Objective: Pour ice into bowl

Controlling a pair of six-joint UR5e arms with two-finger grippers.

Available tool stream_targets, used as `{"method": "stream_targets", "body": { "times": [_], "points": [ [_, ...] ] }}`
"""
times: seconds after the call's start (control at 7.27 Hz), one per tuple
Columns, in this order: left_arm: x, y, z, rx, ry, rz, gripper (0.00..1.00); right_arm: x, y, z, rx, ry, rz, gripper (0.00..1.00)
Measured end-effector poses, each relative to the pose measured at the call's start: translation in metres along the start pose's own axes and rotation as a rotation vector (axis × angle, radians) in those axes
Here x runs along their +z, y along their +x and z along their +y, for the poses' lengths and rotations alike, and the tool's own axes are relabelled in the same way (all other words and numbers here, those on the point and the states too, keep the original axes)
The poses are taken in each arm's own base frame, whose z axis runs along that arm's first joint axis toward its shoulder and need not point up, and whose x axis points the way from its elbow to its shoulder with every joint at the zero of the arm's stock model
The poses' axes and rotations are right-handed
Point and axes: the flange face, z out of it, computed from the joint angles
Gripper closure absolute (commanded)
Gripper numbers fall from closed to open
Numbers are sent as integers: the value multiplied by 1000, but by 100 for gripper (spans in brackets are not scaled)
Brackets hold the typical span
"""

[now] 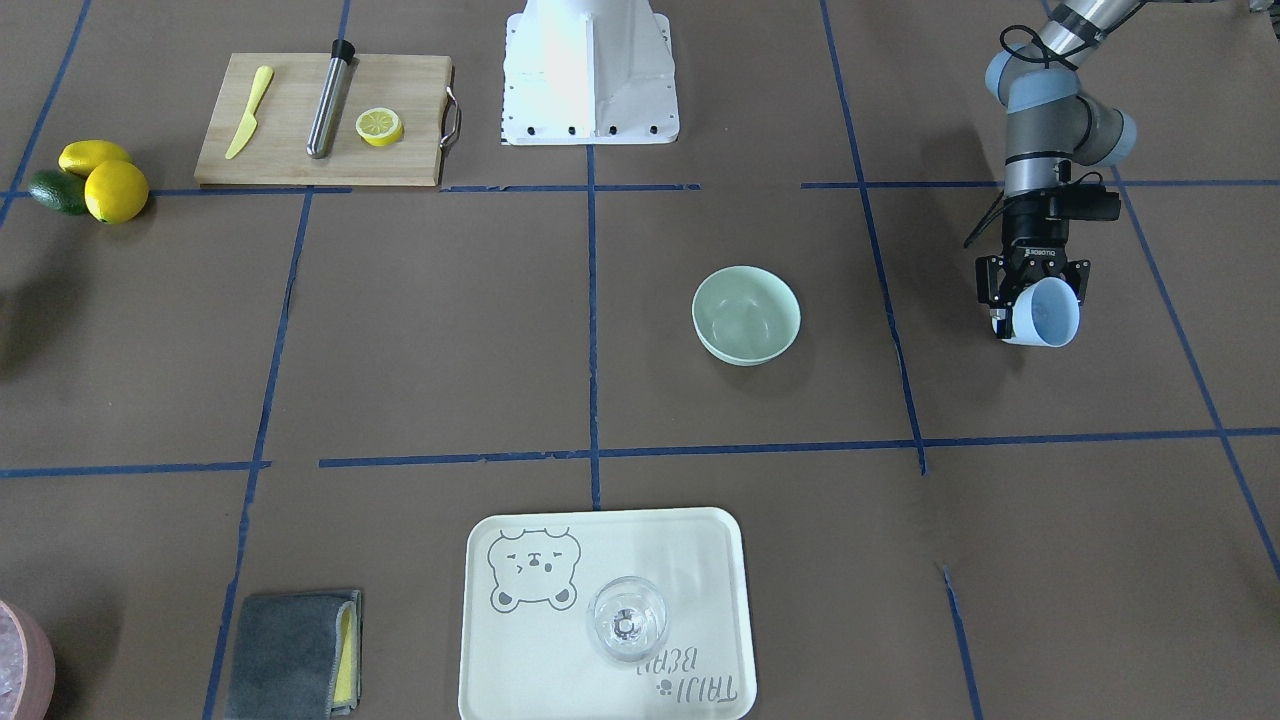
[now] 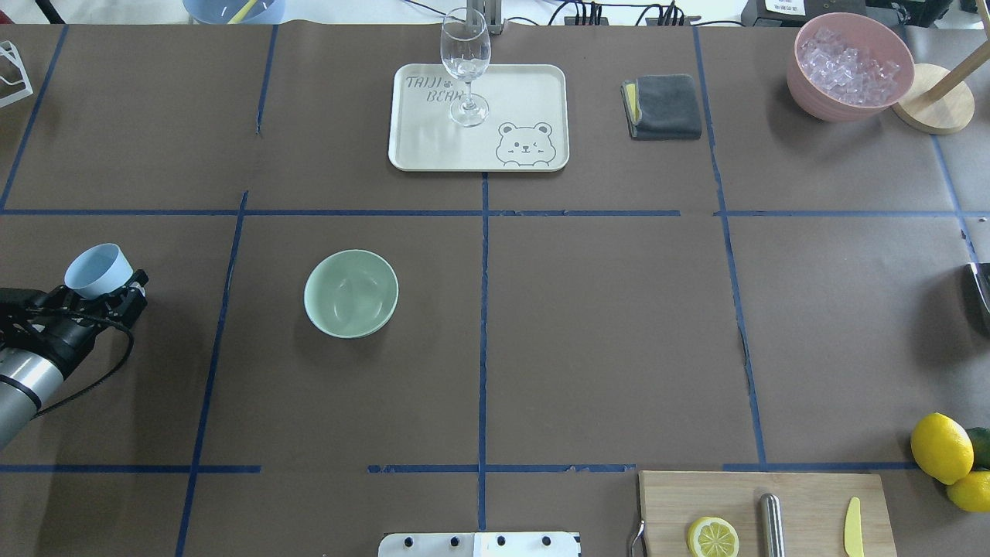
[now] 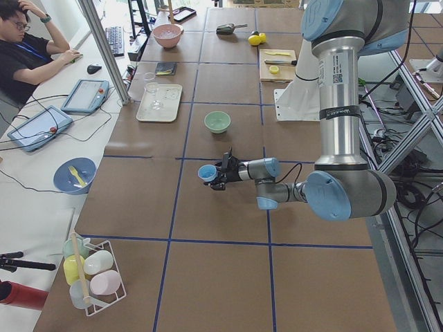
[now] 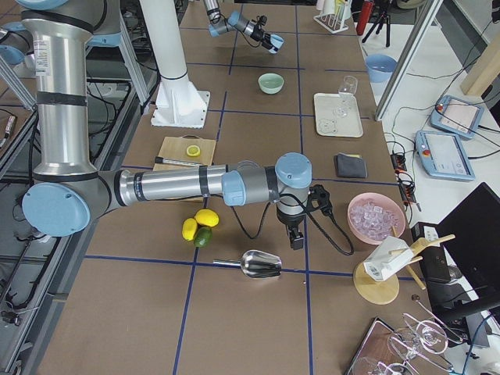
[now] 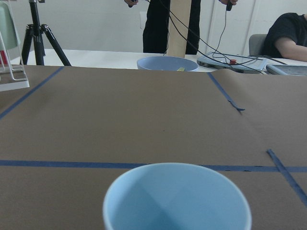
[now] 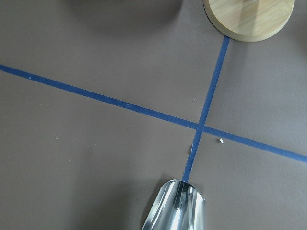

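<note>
The mint-green bowl point(image 1: 746, 313) stands on the brown table just to the left of its middle in the overhead view point(image 2: 351, 293), and its inside looks bare. My left gripper point(image 1: 1035, 296) is shut on a light blue cup point(image 1: 1046, 314) and holds it tilted above the table, well to the left of the bowl in the overhead view point(image 2: 98, 271). No ice shows in the cup in the left wrist view point(image 5: 177, 201). The small clear cubes are in the pink container. My right gripper point(image 4: 295, 237) hangs over a metal scoop point(image 4: 262, 264); it is open.
A cream tray point(image 2: 433, 135) with a wine glass point(image 2: 466, 70) stands at the far middle. A grey cloth point(image 2: 663, 107) and a pink container point(image 2: 849, 66) of crushed ice are at the far right. A cutting board point(image 2: 665, 495) and lemons point(image 2: 941, 447) are at the near right.
</note>
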Motion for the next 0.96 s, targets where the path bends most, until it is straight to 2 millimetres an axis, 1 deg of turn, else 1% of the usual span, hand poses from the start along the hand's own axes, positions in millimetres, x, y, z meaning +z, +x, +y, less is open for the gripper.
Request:
{"method": "stream_targets", "body": {
  "times": [0.14, 0.28, 0.41, 0.55, 0.69, 0.83, 0.96],
  "points": [
    [-2, 12, -15, 96, 13, 33, 100, 2, 3, 4, 33, -27, -3, 0],
    [-4, 27, -30, 167, 36, 60, 100, 4, 10, 15, 80, -69, -3, 0],
    [-7, 42, -43, 195, 60, 86, 100, 7, 22, 35, 125, -104, -1, 0],
    [-8, 57, -52, 195, 78, 109, 100, 9, 33, 56, 152, -123, 1, 0],
    [-6, 75, -59, 188, 89, 141, 100, 10, 39, 67, 157, -130, 3, 0],
    [-4, 91, -63, 195, 90, 176, 100, 10, 42, 72, 158, -132, 3, 0],
    [-3, 100, -65, 227, 89, 197, 100, 10, 43, 74, 159, -133, 2, 0]
  ]
}}
